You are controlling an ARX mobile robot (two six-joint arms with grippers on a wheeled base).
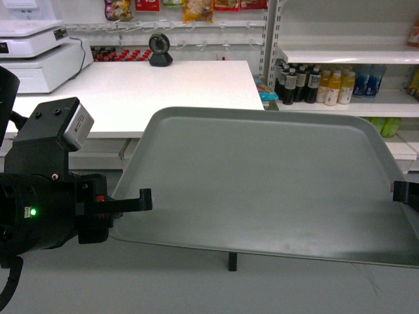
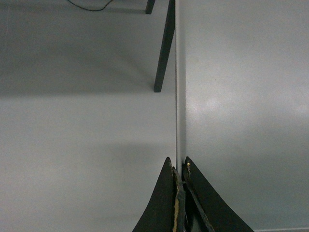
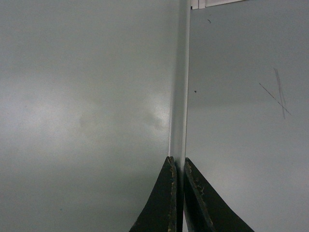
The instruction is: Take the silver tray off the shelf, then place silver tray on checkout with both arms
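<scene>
Your silver tray point(image 1: 262, 183) fills the middle of the head view, held in the air between the two grippers, clear of both the grey floor beneath it and the checkout point(image 1: 163, 91) behind it. Its far edge hangs just in front of the checkout's near edge, and it tilts a little, its far edge raised. Nothing lies in the tray; its surface is bare.

Your left arm point(image 1: 39, 196) comes in low at the left of the head view, bulky and black with a green light lit on the joint, its wrist level and pointing right. The left gripper point(image 1: 141, 199) meets the tray's left rim near the near-left corner. In the left wrist view its fingers point(image 2: 166, 203) are pressed on either side of the rim (only a thin sliver of tray edge between them), so the jaws are clamped on the tray.

Of your right arm only the right gripper point(image 1: 404, 191) shows at the right edge of the head view, at the tray's right rim. The right wrist view shows those fingers point(image 3: 166, 203) pinched onto the rim as well.

On the checkout's far edge stands the black round scanner point(image 1: 160, 49). The shelf point(image 1: 347, 55) at the right carries bottled drinks point(image 1: 327, 85) on the board below.
</scene>
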